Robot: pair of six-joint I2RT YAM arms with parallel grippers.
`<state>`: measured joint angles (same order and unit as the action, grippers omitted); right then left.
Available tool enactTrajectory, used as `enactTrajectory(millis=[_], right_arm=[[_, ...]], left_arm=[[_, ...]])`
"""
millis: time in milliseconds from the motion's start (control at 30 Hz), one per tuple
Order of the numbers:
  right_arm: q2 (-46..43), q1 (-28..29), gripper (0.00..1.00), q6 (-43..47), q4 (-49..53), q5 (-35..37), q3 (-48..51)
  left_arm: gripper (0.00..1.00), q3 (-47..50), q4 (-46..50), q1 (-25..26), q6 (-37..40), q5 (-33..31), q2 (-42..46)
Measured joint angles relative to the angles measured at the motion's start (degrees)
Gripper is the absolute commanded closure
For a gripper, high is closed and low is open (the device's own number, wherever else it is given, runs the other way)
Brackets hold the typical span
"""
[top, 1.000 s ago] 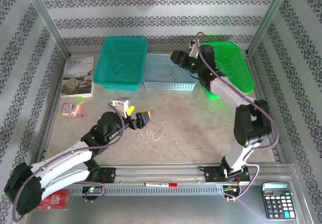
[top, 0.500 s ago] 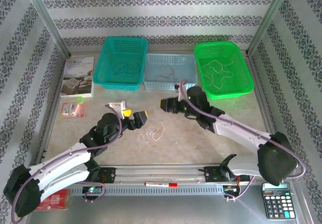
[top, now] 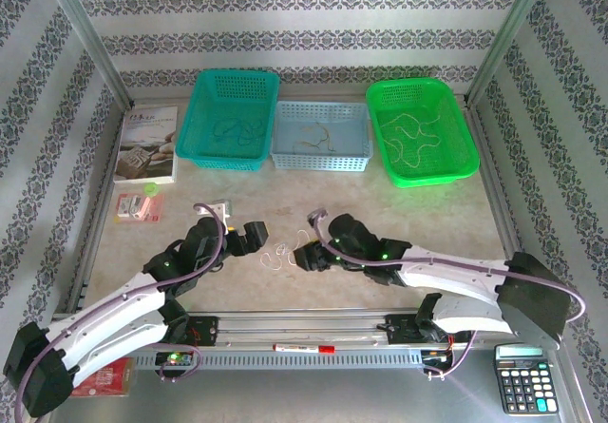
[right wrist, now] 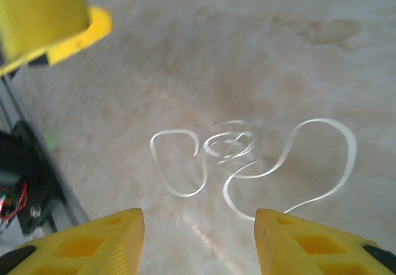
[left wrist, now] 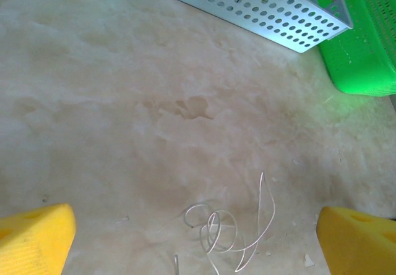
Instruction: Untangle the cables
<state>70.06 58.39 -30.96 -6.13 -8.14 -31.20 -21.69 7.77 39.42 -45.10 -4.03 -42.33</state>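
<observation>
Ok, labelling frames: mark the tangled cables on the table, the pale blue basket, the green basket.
tangled cables [right wrist: 230, 144], right wrist, knotted middle.
pale blue basket [top: 320, 163], top external, near wall.
green basket [top: 432, 178], top external, near wall.

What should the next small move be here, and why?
Probably lower the right gripper onto the knotted middle of the cables and close. Its jaws stand open just short of the tangle lying loose on the table; the left gripper hovers open opposite, ready to take a free loop.

Held low, the left end effector [top: 255, 238] and right end effector [top: 305, 256] face each other, jaws spread.
</observation>
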Motion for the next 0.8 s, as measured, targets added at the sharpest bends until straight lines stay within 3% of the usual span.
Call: enactTrajectory(millis=[300, 433, 633, 800], right_arm=[[13.84, 8.24, 0.50, 3.37, 2.10, 2.54, -11.96], [19.39, 9.46, 0.52, 3.98, 3.17, 3.19, -16.96], [26.32, 10.88, 0.53, 3.96, 8.22, 6.69, -23.54], [30.53, 12.15, 0.55, 3.93, 12.52, 10.49, -28.11]], left_arm=[[0.00, 0.00, 2.36, -1.09, -0.92, -4.52, 3.80], [0.00, -0.33, 3.26, -6.84, -0.81, -4.50, 5.64], [0.00, -2.27, 3.48, -20.04, -0.57, 2.16, 5.01], [0.00, -2.75, 3.45, -23.82, -0.55, 6.86, 3.37]])
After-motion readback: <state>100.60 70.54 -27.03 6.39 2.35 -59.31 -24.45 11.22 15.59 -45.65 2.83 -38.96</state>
